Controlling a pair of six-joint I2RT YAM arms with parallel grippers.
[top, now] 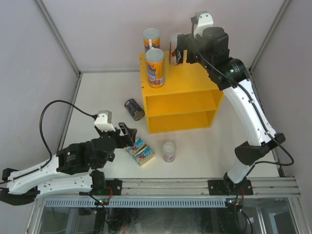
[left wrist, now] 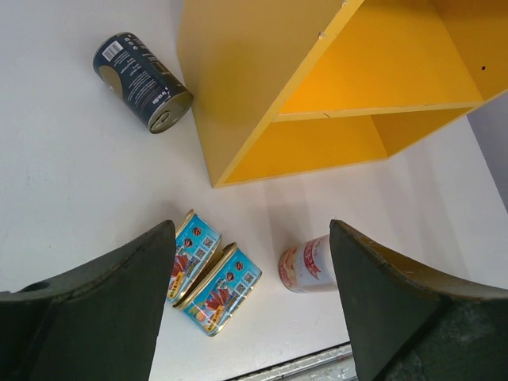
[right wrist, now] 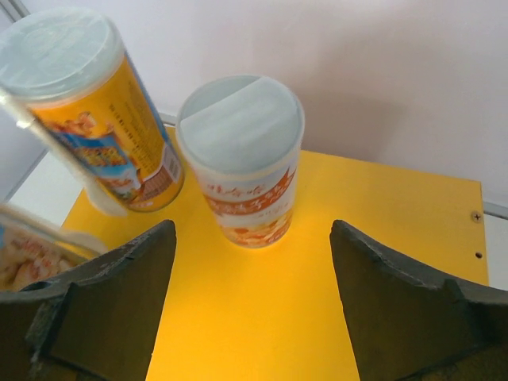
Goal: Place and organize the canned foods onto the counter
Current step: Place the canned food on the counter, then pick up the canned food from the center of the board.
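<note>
The yellow counter (top: 180,100) stands at the table's back. Two tall orange-blue tubes (top: 151,40) (top: 155,68) and a short white-pink can (top: 173,48) stand on its top. My right gripper (top: 184,52) is open just in front of that can (right wrist: 246,159), not touching it; one tube (right wrist: 87,103) is to its left. A second white-pink can (top: 168,151) stands on the table. Two flat blue tins (top: 140,151) lie side by side, and a dark can (top: 134,109) lies on its side. My left gripper (top: 127,134) is open and empty above the tins (left wrist: 210,274).
The counter's two shelves (left wrist: 349,79) are open-fronted and hold nothing. A metal rail (top: 195,185) runs along the near table edge. White walls close in the back and sides. A black cable (top: 53,109) loops over the left side.
</note>
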